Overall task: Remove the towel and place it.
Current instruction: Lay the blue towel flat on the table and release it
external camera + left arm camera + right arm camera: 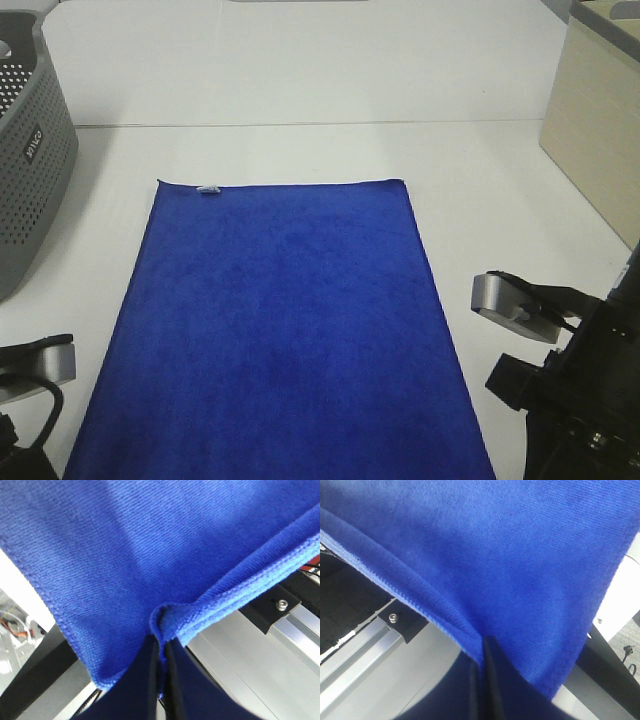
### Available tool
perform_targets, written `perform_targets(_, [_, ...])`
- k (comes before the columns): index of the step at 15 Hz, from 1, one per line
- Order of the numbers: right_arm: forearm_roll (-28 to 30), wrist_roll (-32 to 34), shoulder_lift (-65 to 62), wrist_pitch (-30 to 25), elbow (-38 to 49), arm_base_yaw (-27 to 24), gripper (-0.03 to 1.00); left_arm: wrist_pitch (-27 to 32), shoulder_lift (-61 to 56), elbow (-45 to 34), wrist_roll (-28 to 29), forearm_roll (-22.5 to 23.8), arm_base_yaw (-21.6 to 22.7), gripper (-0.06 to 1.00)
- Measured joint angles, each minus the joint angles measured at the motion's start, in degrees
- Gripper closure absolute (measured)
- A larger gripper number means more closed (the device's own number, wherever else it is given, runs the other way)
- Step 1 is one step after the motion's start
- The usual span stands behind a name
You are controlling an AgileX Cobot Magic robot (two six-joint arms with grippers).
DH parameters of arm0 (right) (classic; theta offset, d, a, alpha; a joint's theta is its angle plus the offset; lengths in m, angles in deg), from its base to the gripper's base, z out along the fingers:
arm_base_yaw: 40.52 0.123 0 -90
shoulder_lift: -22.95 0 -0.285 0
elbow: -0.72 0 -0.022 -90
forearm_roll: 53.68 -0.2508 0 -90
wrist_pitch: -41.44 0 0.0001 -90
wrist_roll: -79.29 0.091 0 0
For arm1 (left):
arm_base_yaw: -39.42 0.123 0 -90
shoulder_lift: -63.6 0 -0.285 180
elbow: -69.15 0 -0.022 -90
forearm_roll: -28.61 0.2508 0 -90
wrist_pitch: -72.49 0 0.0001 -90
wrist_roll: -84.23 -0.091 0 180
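The towel (285, 320) lies spread flat down the middle of the white worktop (300, 140), its white tag (208, 189) at the far left corner. The left tool (161, 642) is pressed together on the towel's stitched hem, bunching it, and the right tool (482, 652) pinches the hem too. A grey perforated basket (30, 170) stands far left, a pale wooden box (600, 130) far right.
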Motion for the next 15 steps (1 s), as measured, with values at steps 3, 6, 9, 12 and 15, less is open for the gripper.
perform_targets(3, [0.0, -0.7, 3.6, 0.1, -0.1, 0.0, 0.95, -0.1, 2.4, 0.0, -0.2, -0.3, 0.0, 0.94])
perform_targets(6, [-0.1, -1.6, 6.2, 0.1, -0.1, 0.0, 0.95, -0.1, 2.6, 0.0, -0.2, -0.3, 0.0, 0.94])
perform_targets(9, [-0.1, -1.6, 6.2, 0.1, -0.1, 0.0, 0.95, 0.0, 2.6, 0.0, 0.2, -0.2, 0.0, 0.94])
perform_targets(12, [1.8, -1.6, 6.2, 0.1, 0.1, -0.2, 0.87, 0.7, 2.6, 0.0, 0.6, 2.5, 0.0, 0.93])
perform_targets(15, [6.8, -1.6, 6.2, 0.1, 0.2, -0.6, 0.73, 1.8, 2.6, -0.3, 1.1, 7.7, 0.1, 0.88])
